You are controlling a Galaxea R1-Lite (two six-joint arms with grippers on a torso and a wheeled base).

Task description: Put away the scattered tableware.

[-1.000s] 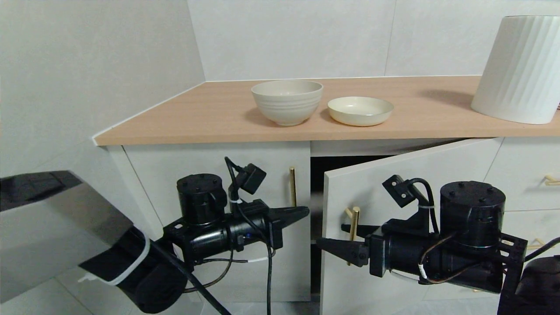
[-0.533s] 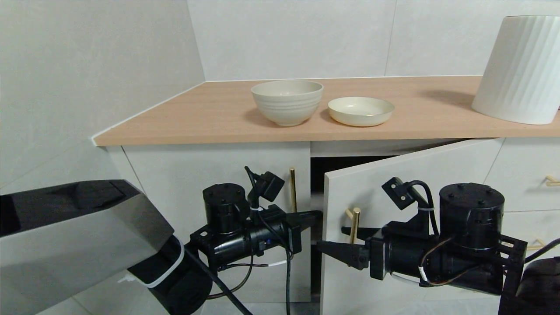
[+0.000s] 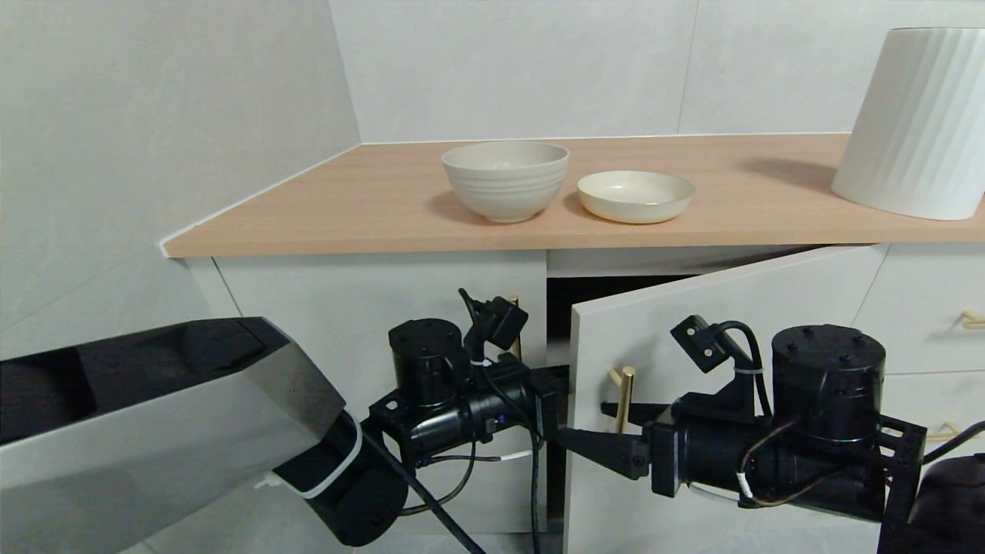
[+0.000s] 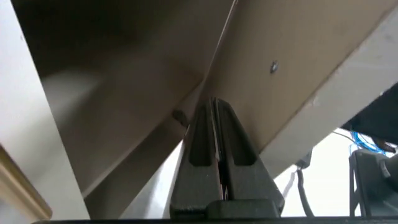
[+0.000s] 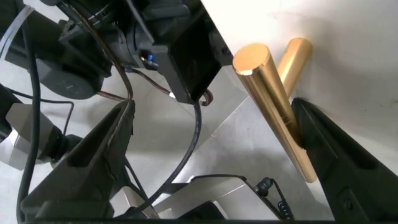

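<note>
A cream ribbed bowl (image 3: 505, 178) and a shallow cream dish (image 3: 636, 195) stand side by side on the wooden counter (image 3: 346, 208). Below them, the right cabinet door (image 3: 731, 308) hangs ajar. My left gripper (image 3: 560, 376) is shut, and its tips (image 4: 214, 124) are pushed into the dark gap behind the door's edge. My right gripper (image 3: 608, 427) is open at the door's gold handle (image 3: 625, 396). That handle (image 5: 273, 102) lies between the fingers (image 5: 329, 149), close to one of them and apart from the other.
A tall white ribbed container (image 3: 916, 123) stands at the counter's right end. The left cabinet door (image 3: 346, 323) is closed, its gold handle (image 3: 514, 308) partly hidden by my left wrist. Drawers with gold handles (image 3: 971, 315) lie to the right.
My left arm has swung right along the closed left door, bringing its shut tips into the gap behind the open door. The right gripper has stayed at the handle.
</note>
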